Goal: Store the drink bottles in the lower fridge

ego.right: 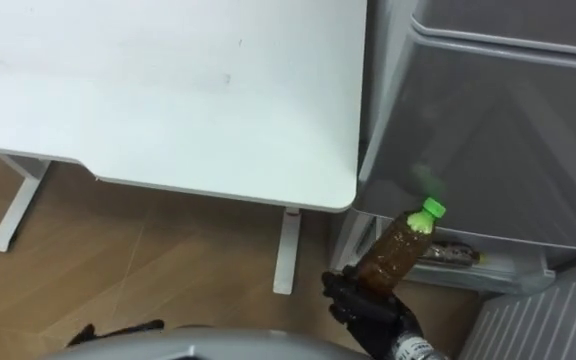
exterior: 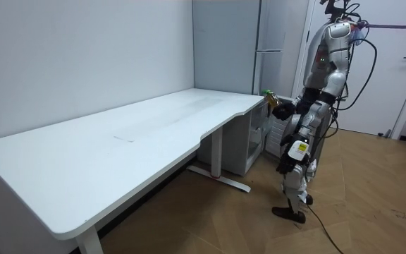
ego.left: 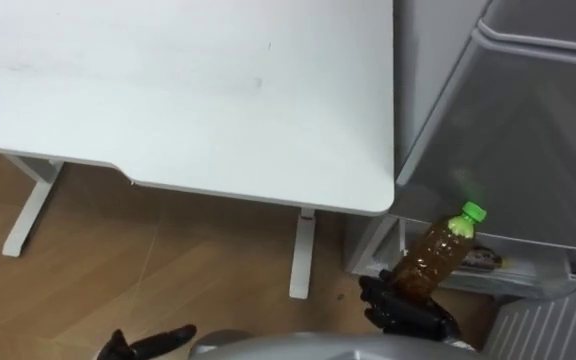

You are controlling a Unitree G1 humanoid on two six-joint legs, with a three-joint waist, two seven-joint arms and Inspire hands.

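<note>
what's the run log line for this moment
phase: carry | right hand: shut on bottle, green cap toward open lower fridge | left hand: open, idle, low | bottle not yet inside

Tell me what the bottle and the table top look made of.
Bottle: clear plastic by the look, since its brown contents show through; green cap opaque, probably plastic too. Table top: smooth white board, laminate or paint, with a faint sheen.
</note>
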